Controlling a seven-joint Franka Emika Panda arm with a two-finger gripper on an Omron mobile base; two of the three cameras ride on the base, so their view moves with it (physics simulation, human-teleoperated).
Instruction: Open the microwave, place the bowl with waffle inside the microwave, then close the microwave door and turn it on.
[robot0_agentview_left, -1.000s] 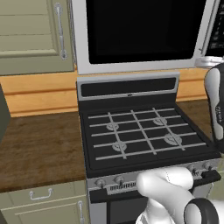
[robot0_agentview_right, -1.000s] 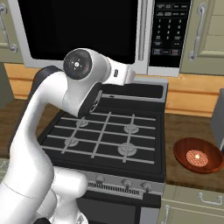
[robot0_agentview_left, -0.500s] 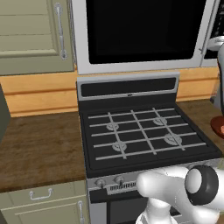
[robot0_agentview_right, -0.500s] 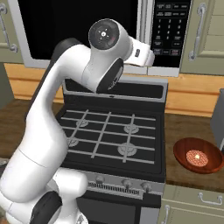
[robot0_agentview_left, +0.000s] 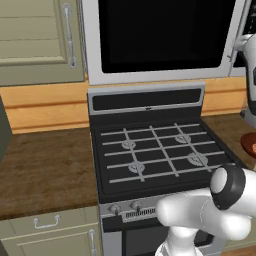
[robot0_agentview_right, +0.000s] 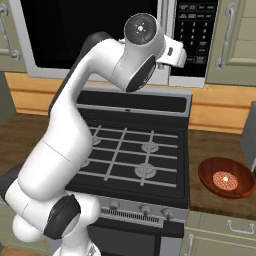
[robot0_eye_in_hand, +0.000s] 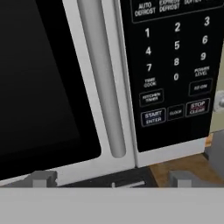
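Grey and blunt, the two fingertips (robot0_eye_in_hand: 43, 178) of the jaws stand well apart with nothing between them, and the gripper (robot0_eye_in_hand: 111, 180) hangs close before the lower right corner of the microwave door (robot0_eye_in_hand: 52, 87). Its long silver bar handle (robot0_eye_in_hand: 101, 74) runs up just ahead of the gap, apart from either tip. The door is shut — black glass filling its silver frame. Beside the handle sits the black button panel (robot0_eye_in_hand: 175, 61) of the microwave (robot0_agentview_right: 100, 37), with number keys and a start key. Below lies the black gas stove (robot0_agentview_right: 135, 155) with its grey grates. Off to the right on the brown wooden counter (robot0_agentview_right: 212, 150) rests the reddish-brown bowl (robot0_agentview_right: 226, 177), a round waffle (robot0_agentview_right: 224, 180) inside it — well apart from the microwave.
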